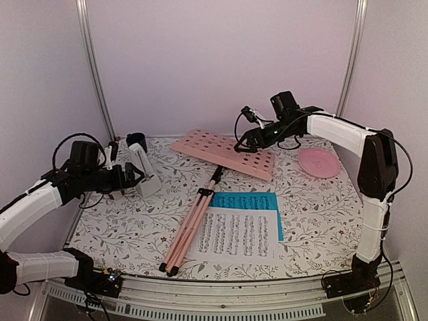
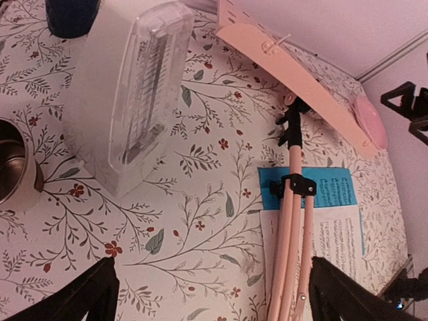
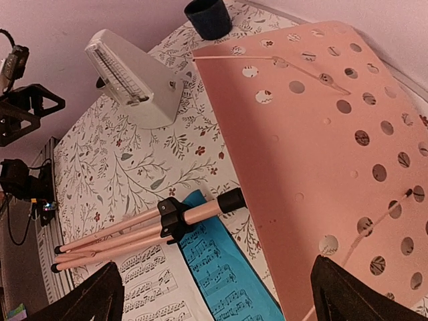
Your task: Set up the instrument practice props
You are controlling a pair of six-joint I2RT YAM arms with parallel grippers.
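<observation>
**A:** From above, where does everything lie?

**B:** The music stand (image 1: pixel 190 227) lies flat on the flowered surface (image 1: pixel 114 227). Its legs are folded together and its perforated desk (image 1: pixel 224 152) points toward the back. The white sheet (image 1: pixel 237 234) lies beside the legs and overlaps the blue sheet (image 1: pixel 251 200). The metronome (image 1: pixel 145 172) stands at the left, just beside the left tool (image 1: pixel 128 177). The right tool (image 1: pixel 246 142) hovers over the desk's far edge.

**A:** And the left wrist view?

**B:** That tool is released, its fingers (image 2: pixel 87 297) spread wide with nothing between them. The metronome sits ahead and to the left, apart from them. The stand's legs run past the right finger.

**A:** The right wrist view?

**B:** Released as well, fingers (image 3: pixel 354 294) wide apart. The desk fills the space ahead and to the right, close under them. I cannot tell whether anything touches. The metronome and a dark cup (image 3: pixel 208 17) lie well beyond.
</observation>
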